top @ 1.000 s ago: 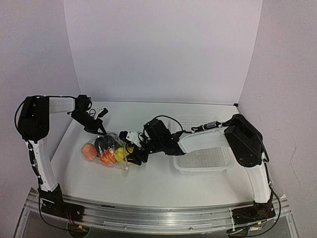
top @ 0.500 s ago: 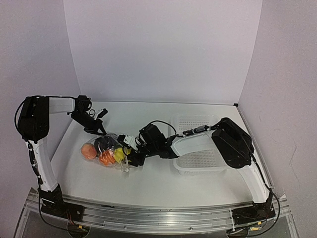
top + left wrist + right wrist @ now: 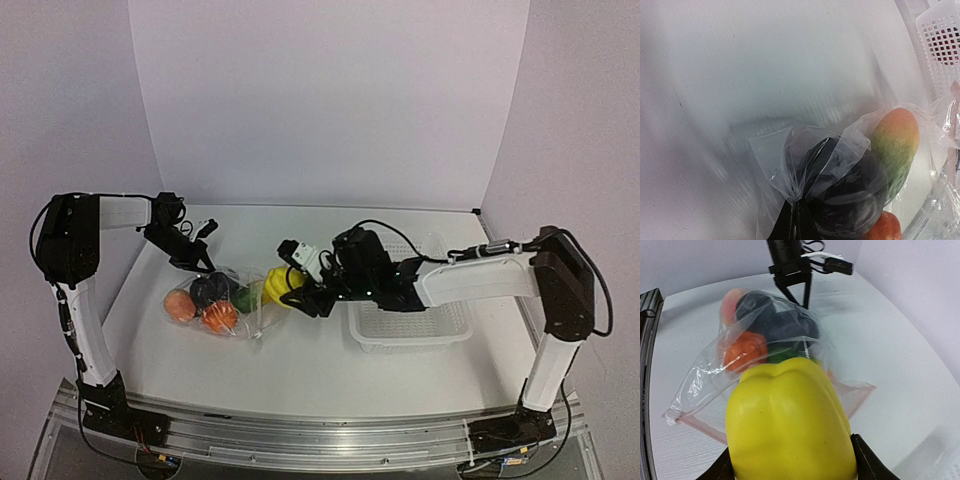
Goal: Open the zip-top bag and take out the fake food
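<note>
At bench centre-left, the zip-top bag (image 3: pixel 225 300) lies on its side on the bench (image 3: pixel 300 370), mouth facing right toward the white basket (image 3: pixel 410 330). Left claw (image 3: pixel 197 262) is fully closed, pinching the bag's far sealed corner; thin film is bunched between its fingers. Right claw (image 3: pixel 292 290) is part open, jaws clamped on either side of a yellow pepper (image 3: pixel 790 425), which sits at the bag mouth. Can't tell if it is fully clear of the film. Other fake food is inside the bag: dark purple piece (image 3: pixel 850 200), orange piece (image 3: pixel 742 352), peach-pink piece (image 3: pixel 180 305), green-to-orange fruit (image 3: pixel 897 145).

Step in hand, by my read: draw the pepper out. To do it well:
- pull straight away from the mouth, toward the basket, slightly raised so the film doesn't ride along
- leave the left pinch as the anchor, so the bag gets taut instead of sliding
- watch the grip, since the pepper is wide and smooth and may twist.

Several pieces remain, so the task is early.
</note>
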